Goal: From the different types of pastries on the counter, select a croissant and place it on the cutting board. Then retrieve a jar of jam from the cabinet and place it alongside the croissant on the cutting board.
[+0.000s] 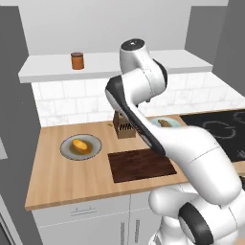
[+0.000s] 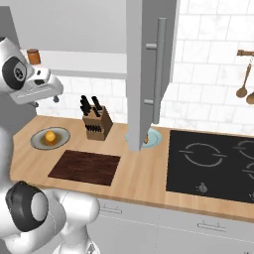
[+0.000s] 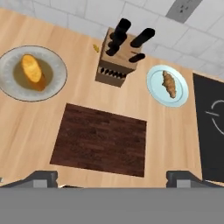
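My gripper (image 3: pixel 113 178) hangs open high above the counter (image 1: pixel 57 177), with nothing between its fingertips. Straight below it lies the dark brown cutting board (image 3: pixel 99 144) (image 1: pixel 141 164) (image 2: pixel 85 166), bare. The croissant (image 3: pixel 169 83) (image 1: pixel 164 123) rests on a light blue plate (image 3: pixel 153 83) to the board's far right. A rounder yellow-orange bun (image 3: pixel 31 68) (image 1: pixel 80 144) (image 2: pixel 50 135) sits on a grey plate (image 3: pixel 54 87) at the left. The jar of jam (image 1: pixel 77 61) (image 2: pixel 33 56) stands upright on the white cabinet shelf (image 1: pixel 119 62).
A wooden knife block (image 3: pixel 119 61) (image 1: pixel 125 128) (image 2: pixel 96 124) stands behind the board, between the two plates. A black cooktop (image 2: pixel 213 163) (image 1: pixel 220 129) takes up the counter's right end. Utensils (image 2: pixel 245 84) hang on the tiled wall. A grey upright panel (image 2: pixel 149 74) partly hides the blue plate.
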